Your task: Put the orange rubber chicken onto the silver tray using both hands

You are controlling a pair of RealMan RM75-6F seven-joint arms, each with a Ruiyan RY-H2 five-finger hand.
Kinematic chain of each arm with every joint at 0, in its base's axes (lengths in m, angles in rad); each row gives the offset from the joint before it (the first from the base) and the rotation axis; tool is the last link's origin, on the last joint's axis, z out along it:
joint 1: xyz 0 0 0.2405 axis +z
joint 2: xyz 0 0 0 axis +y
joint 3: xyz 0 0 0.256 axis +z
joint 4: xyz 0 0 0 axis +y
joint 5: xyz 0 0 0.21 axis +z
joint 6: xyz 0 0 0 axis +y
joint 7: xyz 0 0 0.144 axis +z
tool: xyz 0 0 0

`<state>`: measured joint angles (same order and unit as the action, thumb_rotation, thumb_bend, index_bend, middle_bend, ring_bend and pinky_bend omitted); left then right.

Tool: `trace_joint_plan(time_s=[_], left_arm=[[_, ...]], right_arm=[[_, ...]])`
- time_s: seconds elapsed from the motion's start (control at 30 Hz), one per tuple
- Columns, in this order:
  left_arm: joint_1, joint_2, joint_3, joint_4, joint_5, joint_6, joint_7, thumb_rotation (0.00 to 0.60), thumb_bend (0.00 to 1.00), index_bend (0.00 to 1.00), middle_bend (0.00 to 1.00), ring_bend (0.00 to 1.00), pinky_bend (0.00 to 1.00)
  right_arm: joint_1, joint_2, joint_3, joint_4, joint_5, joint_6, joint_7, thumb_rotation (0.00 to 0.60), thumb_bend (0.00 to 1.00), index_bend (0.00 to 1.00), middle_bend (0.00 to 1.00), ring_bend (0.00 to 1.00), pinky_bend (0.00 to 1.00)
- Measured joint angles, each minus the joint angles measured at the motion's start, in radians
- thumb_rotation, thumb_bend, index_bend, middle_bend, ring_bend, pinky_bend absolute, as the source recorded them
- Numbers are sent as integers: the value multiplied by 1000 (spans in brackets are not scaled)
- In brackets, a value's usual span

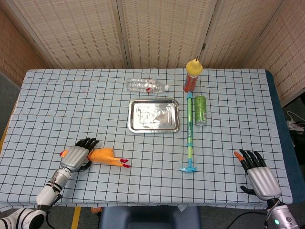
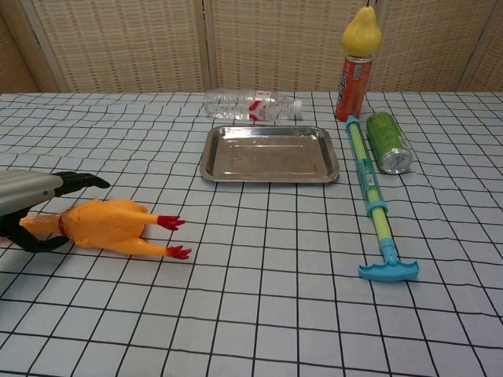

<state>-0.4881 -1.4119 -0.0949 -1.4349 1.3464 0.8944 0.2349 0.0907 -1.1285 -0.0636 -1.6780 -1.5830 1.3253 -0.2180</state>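
The orange rubber chicken lies on its side at the front left of the checked cloth, its red feet pointing right. My left hand straddles its neck end. The fingers reach past the far side and the thumb lies on the near side, spread rather than closed. The silver tray sits bare in the middle of the table, well beyond the chicken. My right hand hovers open above the table at the front right, far from both, and the chest view does not show it.
A clear water bottle lies behind the tray. To the tray's right lie a long blue-green pump toy and a green can. An orange can topped by a yellow pear stands behind them.
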Motion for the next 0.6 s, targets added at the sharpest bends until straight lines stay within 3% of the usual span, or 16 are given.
trace_joint_plan(time_s=[0.2, 0.37, 0.6], left_arm=[[-15, -23, 12, 71, 15, -2, -68, 600, 419, 444, 163, 82, 185], [-27, -32, 26, 93, 43, -1, -131, 600, 464, 578, 258, 145, 216], [-33, -53, 37, 118, 102, 63, -207, 600, 676, 801, 489, 301, 316]], right_arm=[[3, -10, 6, 3, 20, -7, -19, 600, 53, 0, 0, 0, 0], [8, -18, 15, 6, 50, -21, -32, 600, 53, 0, 0, 0, 0], [13, -24, 15, 6, 55, -25, -42, 600, 53, 0, 0, 0, 0]])
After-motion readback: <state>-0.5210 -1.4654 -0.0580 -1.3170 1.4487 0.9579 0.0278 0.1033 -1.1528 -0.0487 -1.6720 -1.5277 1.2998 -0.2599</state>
